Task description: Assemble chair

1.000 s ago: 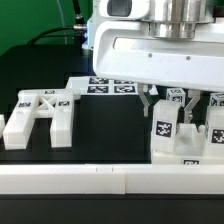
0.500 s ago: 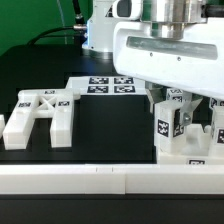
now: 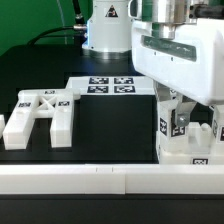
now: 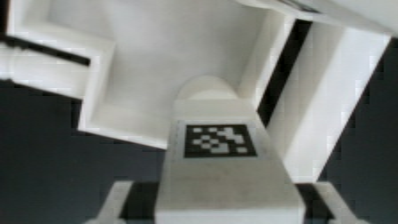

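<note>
The step in hand looks like fitting 1 upright piece into the group of parts on the exterior view's right. The gripper (image 3: 173, 118) hangs low over the black table (image 3: 110, 135), its jaws partly closed around a tagged bar (image 3: 170, 127). In the wrist view the tagged bar (image 4: 217, 150) fills the gap between the 2 fingers (image 4: 121, 205), so I judge it gripped, not merely straddled. The bar stands roughly upright, touching or just beside the cluster of blocks (image 3: 197, 152) below and behind it. Whether its lower end is already seated in a notch I cannot tell, as the arm and the blocks hide the joint. The next move, as I judge it, calls for releasing the bar, then turning the hand back and gripping it again without tipping the neighbours. Counted: 1 arm, 1 gripper, 1 held bar with 2 tags showing in the exterior view and 1 in the wrist view, and 1 cross-braced plate (image 3: 40, 112) lying flat, well apart on the exterior view's left, untouched. The cluster shows at least 2 more white pieces, 1 tagged on its front, but their edges merge and I cannot give a firm count. 1 marker board (image 3: 110, 87) lies behind, and 1 white rail (image 3: 90, 180) runs along the front.
</note>
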`<state>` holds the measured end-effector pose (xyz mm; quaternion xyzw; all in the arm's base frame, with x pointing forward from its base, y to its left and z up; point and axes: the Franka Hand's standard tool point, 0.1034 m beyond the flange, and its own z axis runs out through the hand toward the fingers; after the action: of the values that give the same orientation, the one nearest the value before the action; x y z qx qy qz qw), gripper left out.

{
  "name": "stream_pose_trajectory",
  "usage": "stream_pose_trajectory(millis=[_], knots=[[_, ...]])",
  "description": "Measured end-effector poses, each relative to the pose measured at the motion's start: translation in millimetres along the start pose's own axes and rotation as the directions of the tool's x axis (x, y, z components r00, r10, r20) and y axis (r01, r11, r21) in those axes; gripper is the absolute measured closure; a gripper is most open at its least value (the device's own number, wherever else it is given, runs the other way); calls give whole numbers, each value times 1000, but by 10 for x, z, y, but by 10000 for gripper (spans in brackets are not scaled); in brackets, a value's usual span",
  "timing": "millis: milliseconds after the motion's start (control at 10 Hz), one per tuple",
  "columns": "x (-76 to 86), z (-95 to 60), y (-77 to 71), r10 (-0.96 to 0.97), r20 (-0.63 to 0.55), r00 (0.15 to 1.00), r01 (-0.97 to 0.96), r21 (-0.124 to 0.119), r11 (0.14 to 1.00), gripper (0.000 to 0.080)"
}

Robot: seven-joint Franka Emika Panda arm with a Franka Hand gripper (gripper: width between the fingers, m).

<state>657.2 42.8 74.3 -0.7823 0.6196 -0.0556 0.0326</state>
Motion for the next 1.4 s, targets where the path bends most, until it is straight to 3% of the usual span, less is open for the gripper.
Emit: stream_pose_trajectory(millis=[100, 300, 400, 500, 800, 1100, 1400], knots=[[-2, 1, 0, -2, 0, 1000, 2, 0, 1000, 509], [12, -2, 1, -101, -1, 995, 101, 0, 995, 226], [13, -2, 0, -159, -2, 987, 159, 0, 987, 226], [7, -2, -2, -260, -2, 966, 260, 0, 966, 165], [-22, 0, -6, -482, 0, 876, 482, 1, 876, 151], [-8, -2, -13, -687, -6, 726, 687, 3, 726, 151], [11, -5, -16, -852, -7, 523, 852, -2, 523, 151]])
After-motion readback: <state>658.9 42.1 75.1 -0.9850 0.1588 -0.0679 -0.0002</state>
